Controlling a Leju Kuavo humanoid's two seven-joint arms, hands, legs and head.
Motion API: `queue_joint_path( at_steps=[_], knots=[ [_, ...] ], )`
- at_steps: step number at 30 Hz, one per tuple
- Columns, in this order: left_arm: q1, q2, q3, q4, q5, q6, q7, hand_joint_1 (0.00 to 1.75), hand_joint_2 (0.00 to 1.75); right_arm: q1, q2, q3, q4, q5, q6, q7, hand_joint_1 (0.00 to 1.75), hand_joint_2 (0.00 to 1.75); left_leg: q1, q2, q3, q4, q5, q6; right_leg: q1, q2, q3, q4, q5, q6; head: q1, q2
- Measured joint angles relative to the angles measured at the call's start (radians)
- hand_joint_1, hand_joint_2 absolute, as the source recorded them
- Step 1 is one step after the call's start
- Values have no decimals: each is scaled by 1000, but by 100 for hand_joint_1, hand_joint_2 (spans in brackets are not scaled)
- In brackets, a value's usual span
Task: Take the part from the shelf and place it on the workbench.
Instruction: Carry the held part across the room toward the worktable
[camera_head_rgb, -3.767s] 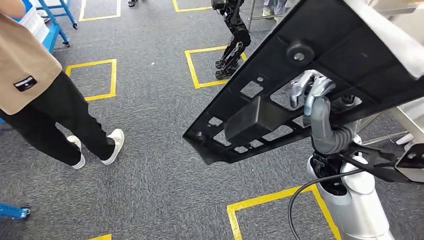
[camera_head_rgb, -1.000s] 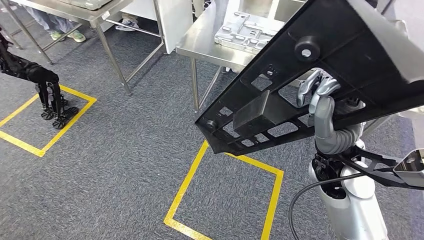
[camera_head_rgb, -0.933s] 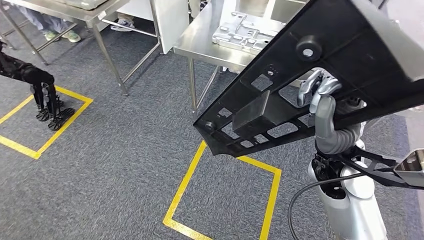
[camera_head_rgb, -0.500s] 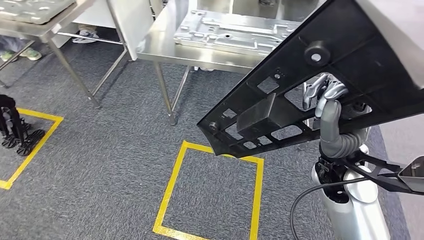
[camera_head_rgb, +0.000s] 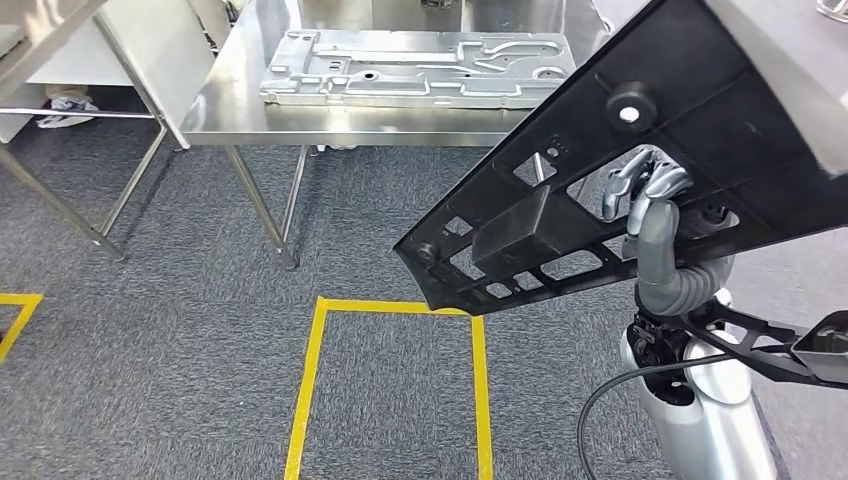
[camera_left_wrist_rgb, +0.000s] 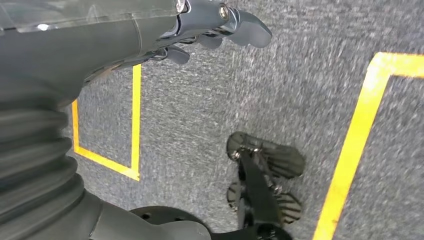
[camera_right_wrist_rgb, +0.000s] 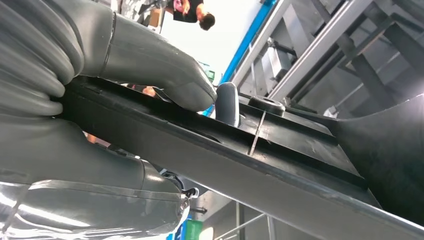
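My right hand (camera_head_rgb: 645, 195) grips the black perforated plastic panel (camera_head_rgb: 560, 215); wrist view shows my thumb (camera_right_wrist_rgb: 165, 75) pressing its rim. My left hand (camera_left_wrist_rgb: 215, 25) hangs empty, fingers loosely apart. Steel counter (camera_head_rgb: 215, 110) upper left.

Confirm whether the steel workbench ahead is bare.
No: a silver metal plate already lies flat on the workbench in the head view.

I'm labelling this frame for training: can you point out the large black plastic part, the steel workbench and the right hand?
Large black plastic part (camera_head_rgb: 520, 235), head view, raised block.
Steel workbench (camera_head_rgb: 340, 122), head view, bare front edge.
Right hand (camera_head_rgb: 640, 195), head view, fingers gripping the part.
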Motion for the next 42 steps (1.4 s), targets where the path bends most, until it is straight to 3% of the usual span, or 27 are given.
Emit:
queue_joint_path(
  at_steps=[1, 3, 5, 6, 7, 8, 9, 11, 12, 16, 18, 20, 21, 22, 23, 25, 26, 27, 30, 32, 36, 37, 38, 40, 42],
  knots=[
    [-1, 0, 0, 0, 2, -2, 1, 0, 175, -1, 0, 0, 0, 1, 0, 0, 175, 175, 2, 10, 5, -9, 5, 5, 2, -25, -7, 15, -11, 5, 2, 0],
    [-1, -1, 1, 0, 4, -6, 4, 0, 175, -3, 0, -1, 3, 3, -1, -2, 175, 175, 4, 30, 9, -20, 10, 13, 1, -91, -52, 111, -69, 15, 7, 0],
    [2, -1, 2, 0, 5, -12, 6, 0, 175, -2, 0, -1, 9, 5, -2, -2, 175, 175, 4, 46, 8, -20, 7, 14, -6, -117, -116, 243, -127, 26, 8, 0],
    [3, -1, 2, 0, 6, -15, 7, 0, 175, 0, 0, -1, 12, 6, -2, -2, 175, 175, 4, 53, 8, -20, 5, 13, -10, -120, -132, 276, -133, 31, 8, 0],
    [4, -2, 2, 0, 6, -17, 7, 0, 175, 0, 0, -1, 15, 7, -2, -1, 175, 175, 5, 59, 8, -18, 3, 11, -14, -122, -127, 271, -119, 35, 8, 0],
    [4, -2, 2, 0, 6, -20, 7, 0, 175, 0, 0, -1, 17, 9, -2, 0, 175, 175, 6, 64, 9, -16, -1, 7, -17, -125, -102, 226, -91, 38, 8, 0],
    [4, -3, 2, 0, 6, -22, 7, 0, 175, -2, 0, -1, 18, 12, -2, 1, 175, 175, 7, 67, 10, -11, -5, 3, -19, -131, -61, 154, -57, 40, 9, 0],
    [2, -4, 2, 1, 5, -23, 7, 0, 175, -5, 0, 0, 19, 16, -2, 4, 175, 175, 5, 71, 11, -2, -15, -10, -16, -140, 5, 34, -24, 32, 10, 0],
    [1, -4, 2, 1, 5, -23, 7, 0, 175, -6, 0, 0, 19, 18, -2, 6, 175, 175, 3, 72, 11, 2, -19, -17, -13, -142, 19, 8, -23, 24, 10, 0],
    [0, -4, 3, 1, 4, -23, 6, 0, 175, -7, 0, 0, 23, 19, -2, 7, 175, 175, 7, 70, 11, 19, -36, -40, -10, -133, 27, 1, -34, -8, 8, 0],
    [0, -4, 3, 1, 4, -24, 6, 0, 175, -9, 0, 0, 23, 19, -2, 8, 175, 175, 10, 59, -32, 109, -79, -46, -11, -131, 39, -2, -39, -21, 4, 0],
    [3, -4, 3, 1, 5, -24, 6, 0, 175, -9, 1, 1, 25, 20, -2, 9, 175, 175, 10, 53, -115, 253, -128, -47, -5, -128, 49, -2, -49, -29, 2, 0],
    [5, -4, 4, 1, 6, -24, 6, 0, 175, -9, 1, 1, 27, 20, -2, 9, 175, 175, 10, 52, -149, 301, -131, -46, -2, -124, 55, -2, -55, -31, 2, 0],
    [6, -4, 4, 1, 7, -24, 5, 0, 175, -9, 1, 1, 28, 20, -2, 9, 175, 175, 9, 51, -167, 311, -114, -43, 2, -119, 63, -2, -61, -32, 2, 0],
    [7, -4, 5, 1, 8, -24, 4, 0, 175, -8, 1, 2, 30, 20, -2, 9, 175, 175, 7, 50, -163, 278, -77, -38, 4, -115, 74, -2, -69, -32, 2, 0],
    [8, -3, 6, 1, 9, -24, 2, 0, 175, -9, 1, 2, 31, 21, -2, 9, 175, 175, 2, 45, -116, 148, 11, -20, 8, -110, 97, -3, -86, -31, 2, 0],
    [7, -3, 7, 1, 9, -24, 2, 0, 175, -10, 2, 2, 32, 21, -2, 9, 175, 175, -2, 41, -92, 91, 36, -11, 9, -107, 105, -4, -94, -28, 3, 0],
    [7, -3, 8, 1, 9, -24, 1, 0, 175, -11, 2, 2, 32, 21, -2, 9, 175, 175, -6, 39, -75, 55, 43, -5, 9, -105, 110, -6, -100, -23, 5, 0],
    [7, -2, 8, 1, 9, -24, 1, 0, 175, -10, 2, 3, 34, 22, -2, 10, 175, 175, -9, 39, -52, 18, 29, 7, 6, -103, 112, 3, -95, -5, 7, 0],
    [6, -2, 9, 1, 9, -24, 1, 0, 175, -13, 2, 3, 34, 22, -2, 9, 175, 175, -4, 39, -28, -1, 25, 15, 4, -109, 92, 52, -99, 4, 8, 0],
    [5, -3, 9, 1, 9, -24, 0, 0, 175, -13, 2, 3, 36, 23, -3, 9, 175, 175, -2, 40, 4, -9, 5, 21, -6, -116, -56, 261, -175, 20, 9, 0],
    [5, -3, 9, 1, 9, -24, 0, 0, 175, -12, 2, 3, 37, 24, -3, 9, 175, 175, -1, 40, 13, -9, -2, 19, -9, -117, -80, 272, -173, 25, 9, 0],
    [6, -3, 9, 1, 9, -24, 0, 0, 175, -11, 2, 3, 38, 26, -3, 9, 175, 175, 1, 37, 23, -8, -10, 15, -13, -118, -86, 247, -149, 31, 9, 0],
    [7, -4, 9, 1, 9, -24, 0, 0, 175, -11, 1, 3, 39, 33, -4, 12, 175, 175, 6, 29, 42, -4, -29, 3, -22, -113, -57, 121, -49, 42, 10, 0],
    [4, -4, 9, 1, 9, -24, 0, 0, 175, -10, 0, 3, 44, 41, -4, 24, 175, 175, 7, 20, 48, 3, -44, -12, -23, -102, -34, 28, 7, 37, 11, 0]
  ],
)
